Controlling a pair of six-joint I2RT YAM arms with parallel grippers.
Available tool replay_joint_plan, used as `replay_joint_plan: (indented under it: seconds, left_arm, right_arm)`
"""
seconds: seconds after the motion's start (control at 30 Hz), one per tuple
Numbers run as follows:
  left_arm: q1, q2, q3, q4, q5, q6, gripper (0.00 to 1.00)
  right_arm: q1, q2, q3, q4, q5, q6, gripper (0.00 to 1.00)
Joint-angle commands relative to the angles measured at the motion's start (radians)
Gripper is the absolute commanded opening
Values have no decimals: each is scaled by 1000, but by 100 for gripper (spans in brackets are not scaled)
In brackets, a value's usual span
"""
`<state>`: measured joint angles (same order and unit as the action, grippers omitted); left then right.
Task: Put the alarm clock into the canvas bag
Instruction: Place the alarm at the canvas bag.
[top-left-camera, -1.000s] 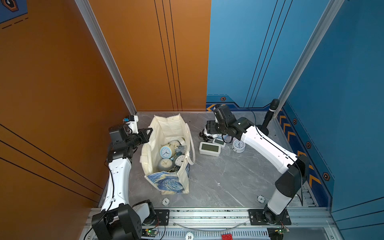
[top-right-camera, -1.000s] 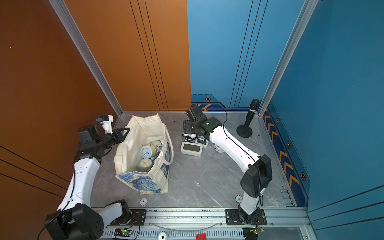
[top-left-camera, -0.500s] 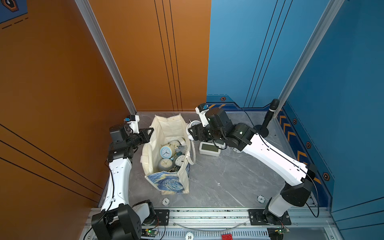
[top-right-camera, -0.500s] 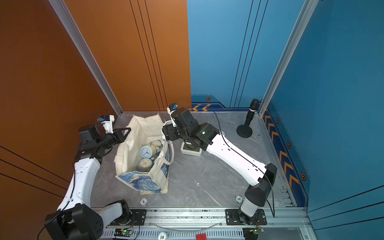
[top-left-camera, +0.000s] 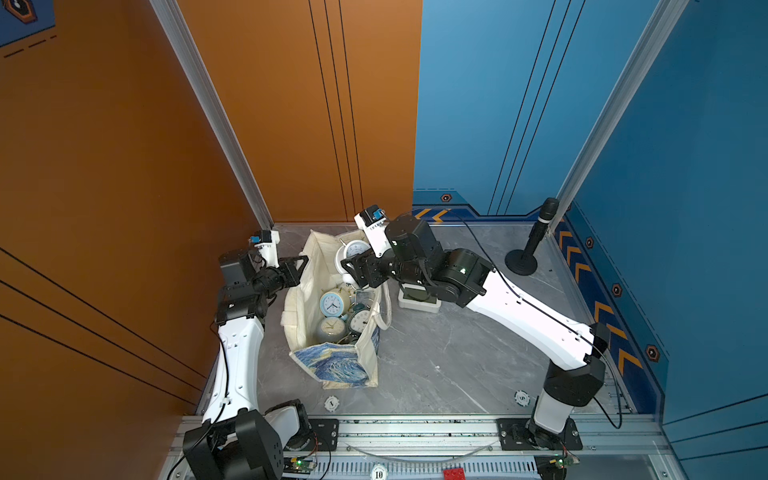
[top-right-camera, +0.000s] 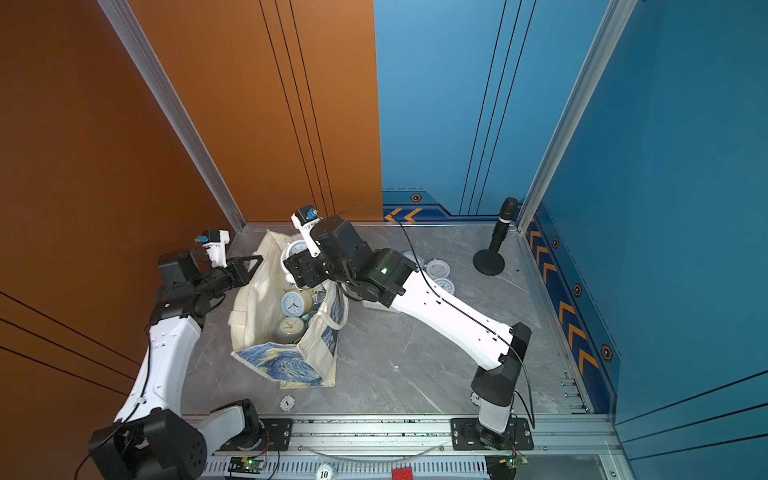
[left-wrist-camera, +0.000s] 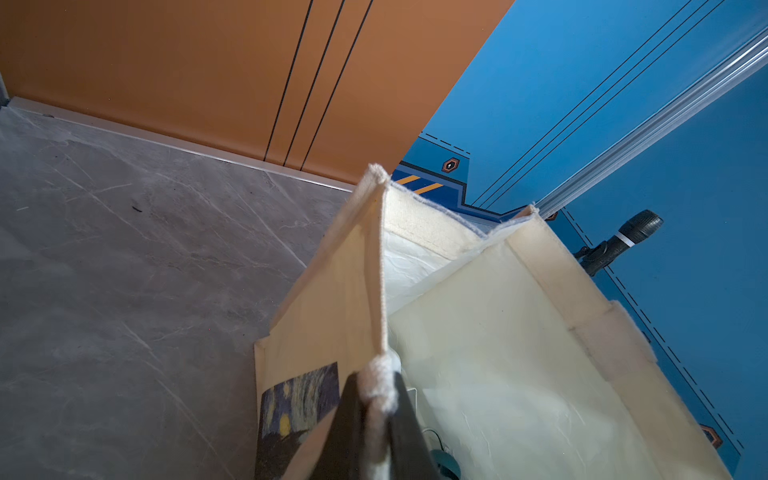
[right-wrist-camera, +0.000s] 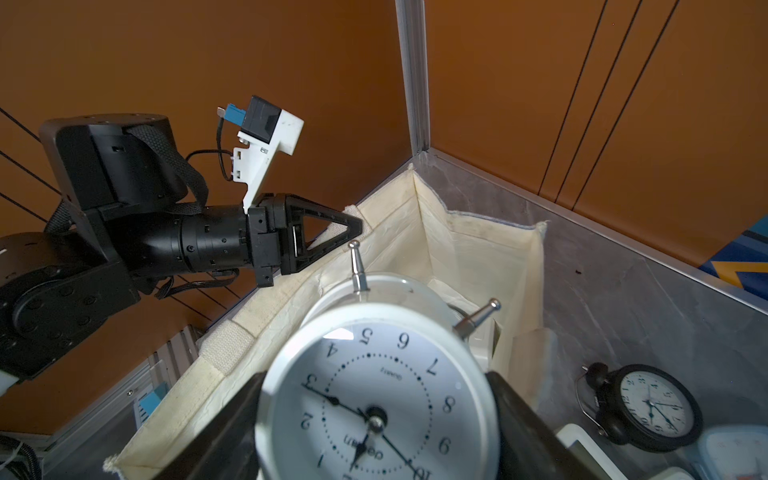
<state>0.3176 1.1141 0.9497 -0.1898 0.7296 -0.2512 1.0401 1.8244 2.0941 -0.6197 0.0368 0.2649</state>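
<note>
I am holding a white twin-bell alarm clock (top-left-camera: 352, 250) in my right pincer (right-wrist-camera: 376, 432), the two jaws clamping its round case from either side, the dial facing my wrist camera. I am carrying it over the far end of the canvas bag (top-left-camera: 334, 365), above the open mouth and, as far as I can judge, not yet down inside. My left pincer (left-wrist-camera: 376, 409) is pinching the cream rim on the bag's left side, closed tight on the cloth. I judge that this is why the soft wall is standing up and the mouth is gaping wide enough for the clock to pass. A light blue clock (top-left-camera: 331, 304) and a cream clock (top-left-camera: 330, 328) are already lying on the bag's floor nearer its printed end, so I am aiming for the freer space at the far end. A white digital clock (top-left-camera: 417, 301) is sitting on the table (top-left-camera: 436, 365) just beside the bag.
</note>
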Motion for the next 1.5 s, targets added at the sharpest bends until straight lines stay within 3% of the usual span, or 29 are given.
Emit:
replay_joint_plan:
  seconds: [0.0, 0.4, 0.97, 1.2, 1.47]
  left_arm:
    - [-6, -32, -1, 58, 34, 15, 0]
    - [-17, -39, -6, 67, 41, 13, 0]
    - [-22, -34, -6, 67, 38, 13, 0]
    - [-25, -34, -8, 67, 37, 13, 0]
    - [-28, -36, -9, 66, 26, 13, 0]
  right_arm:
    - [11, 79, 81, -16, -39, -4, 66]
    - [14, 365, 295, -182, 10, -32, 66]
    - [0, 577, 313, -275, 95, -83, 66]
    - [-9, 649, 315, -303, 111, -83, 70]
    - [-46, 649, 321, -341, 130, -29, 81]
